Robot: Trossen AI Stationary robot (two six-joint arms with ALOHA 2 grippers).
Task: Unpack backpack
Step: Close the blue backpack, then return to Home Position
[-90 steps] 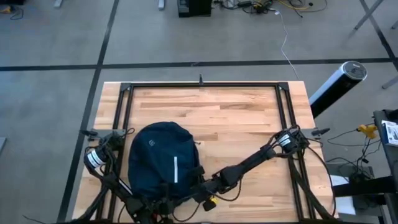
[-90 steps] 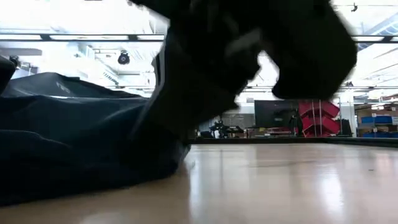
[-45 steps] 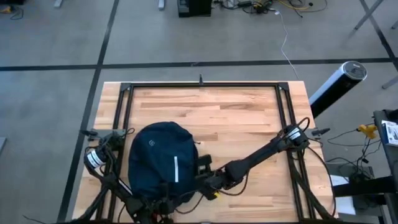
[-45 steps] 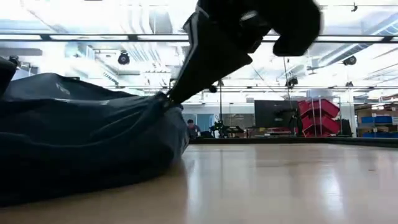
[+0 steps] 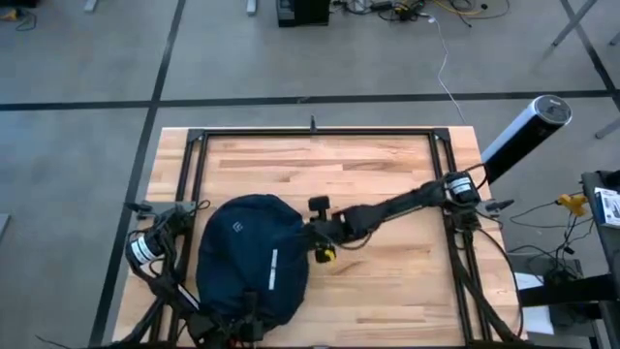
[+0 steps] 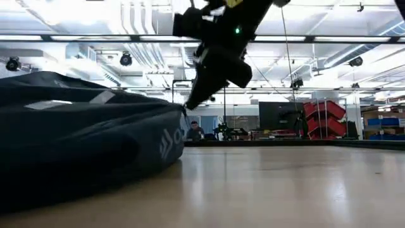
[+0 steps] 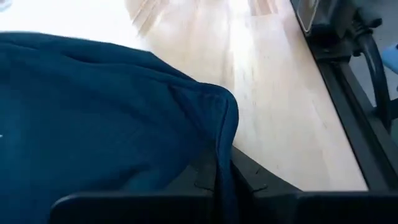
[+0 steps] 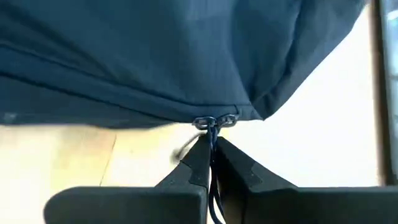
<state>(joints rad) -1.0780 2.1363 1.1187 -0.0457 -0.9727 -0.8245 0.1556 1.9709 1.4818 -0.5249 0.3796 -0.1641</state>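
From above, the backpack (image 5: 254, 256) lies on the table's (image 5: 387, 174) near-left part. Right wrist view — right gripper (image 8: 213, 149) pinched together on its zipper pull (image 8: 212, 122). Left wrist view — left gripper (image 7: 216, 180) clamps a fabric fold.

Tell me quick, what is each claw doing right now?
Left gripper: shut on an edge fold of the large dark navy fabric backpack.
Right gripper: shut on the backpack's zipper pull cord.
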